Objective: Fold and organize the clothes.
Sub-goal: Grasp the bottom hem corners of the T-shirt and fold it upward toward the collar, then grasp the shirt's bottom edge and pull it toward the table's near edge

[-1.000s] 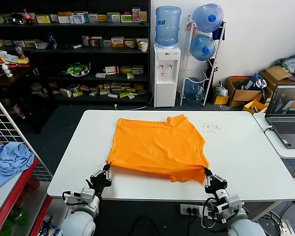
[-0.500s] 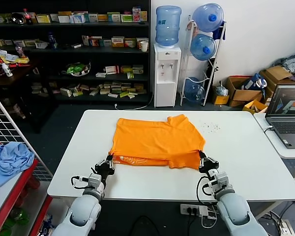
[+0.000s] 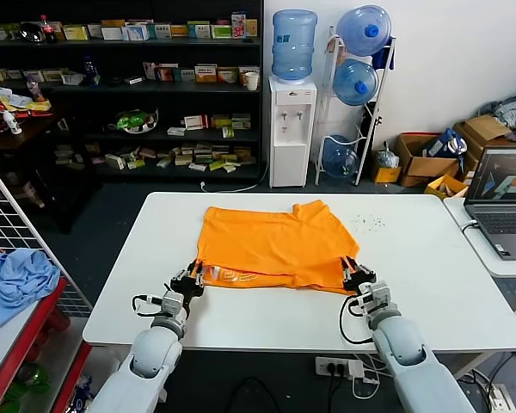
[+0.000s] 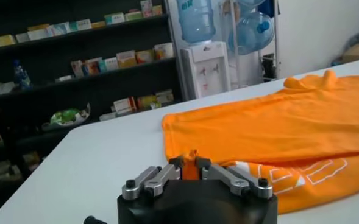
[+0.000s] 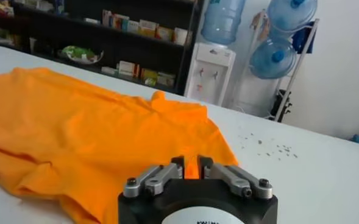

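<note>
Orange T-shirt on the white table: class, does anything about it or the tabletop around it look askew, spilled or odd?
The orange T-shirt is mid-fold, its near edge doubled over with lettering showing, being released by the left gripper and right gripper. Small dark specks lie scattered on the white table beyond its right corner, like spilled crumbs.

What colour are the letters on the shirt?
White, on the orange shirt. The letters show best in the left wrist view.

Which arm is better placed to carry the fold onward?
Neither alone: left gripper and right gripper each release a near corner of the orange T-shirt, level with each other, so both likely move together.
</note>
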